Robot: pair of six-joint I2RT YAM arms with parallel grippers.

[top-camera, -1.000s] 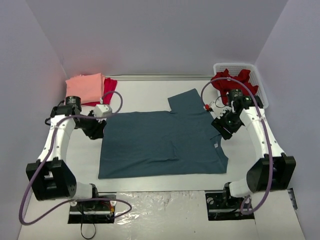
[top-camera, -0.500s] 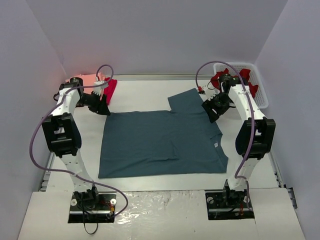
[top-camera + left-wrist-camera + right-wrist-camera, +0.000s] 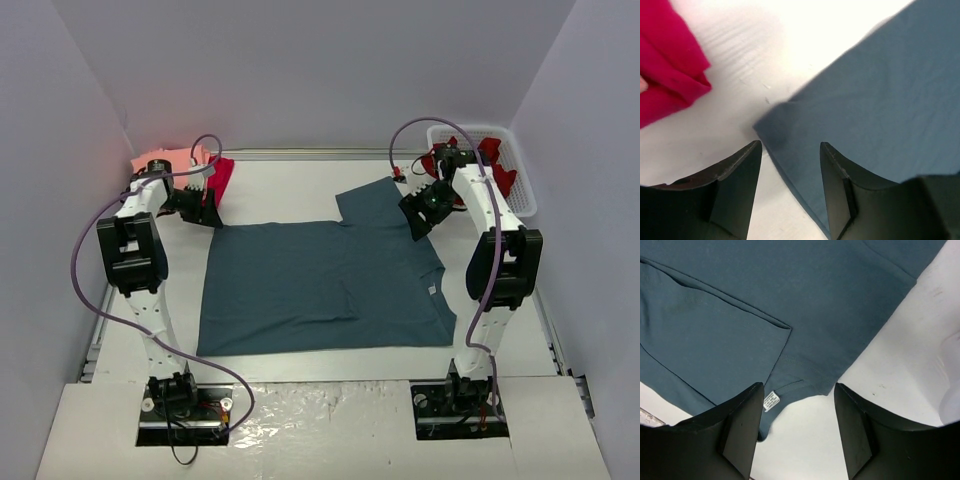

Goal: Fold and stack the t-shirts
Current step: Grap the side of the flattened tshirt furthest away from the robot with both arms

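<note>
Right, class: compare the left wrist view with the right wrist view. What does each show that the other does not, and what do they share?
Only the left wrist view shows the crimson shirt, lying apart from a corner of the blue shirt. Only the right wrist view shows the blue shirt's white label. Both show blue cloth on the white table, framed by an open hand with nothing between its fingers: the left hand and the right hand.
</note>
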